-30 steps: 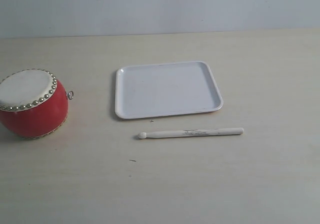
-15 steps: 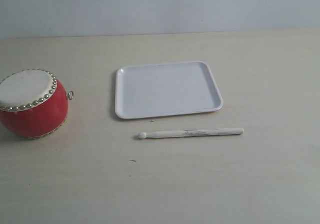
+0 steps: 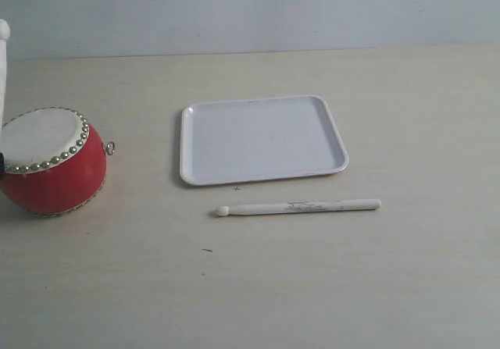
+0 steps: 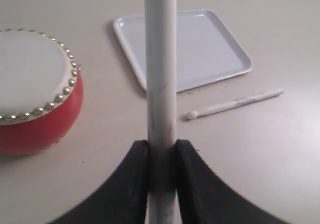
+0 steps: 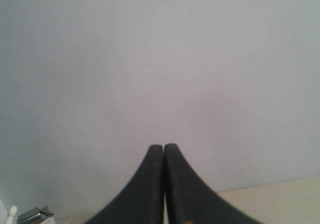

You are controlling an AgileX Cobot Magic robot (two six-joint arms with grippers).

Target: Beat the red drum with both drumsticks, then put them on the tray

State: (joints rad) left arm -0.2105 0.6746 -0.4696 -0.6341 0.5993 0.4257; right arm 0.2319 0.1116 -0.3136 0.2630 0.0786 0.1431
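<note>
Left gripper [image 4: 161, 151] clenched one drumstick [image 4: 160, 58] beside the red drum [image 3: 48, 162] at the table's left edge. Right gripper [image 5: 163, 154] was pinched empty. Second drumstick [image 3: 301, 206] lay untouched near the bare tray [image 3: 262, 138], so beating seemingly hadn't begun.

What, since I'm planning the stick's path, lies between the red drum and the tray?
Only bare table between the red drum and the tray, per the exterior view.

Soft even light, faint shadows, slightly blurry wrist views.

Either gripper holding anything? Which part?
Left gripper clamps a drumstick on its shaft. Right gripper is shut and holds nothing.
</note>
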